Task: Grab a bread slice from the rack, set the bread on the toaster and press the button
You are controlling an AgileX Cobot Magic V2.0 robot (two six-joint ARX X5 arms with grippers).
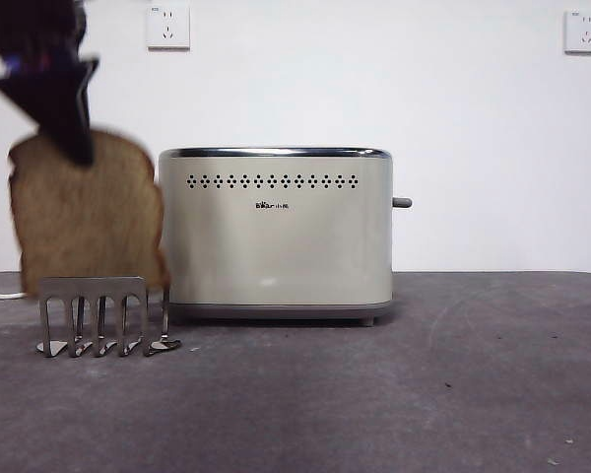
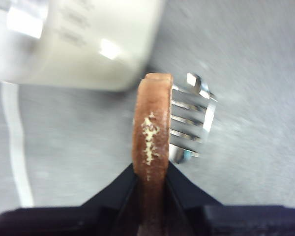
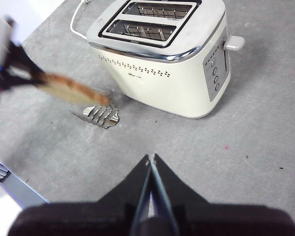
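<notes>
My left gripper [image 1: 77,146] is shut on the top edge of the slice of bread [image 1: 87,215], a speckled tan slice with a dark crust, held upright and slightly tilted above the rack [image 1: 100,315]. In the left wrist view the crust edge [image 2: 151,123] stands between my jaws, with the rack [image 2: 191,120] below it. The cream toaster [image 1: 276,232] stands just right of the bread; its two slots [image 3: 147,19] show open in the right wrist view. My right gripper [image 3: 151,164] is shut and empty, hovering above the table in front of the toaster.
The toaster's lever [image 1: 402,202] sticks out on its right end, with a column of small buttons [image 3: 215,73] on that end face. A white cord [image 1: 0,295] lies behind the rack at the left. Wall sockets [image 1: 167,27] are on the back wall.
</notes>
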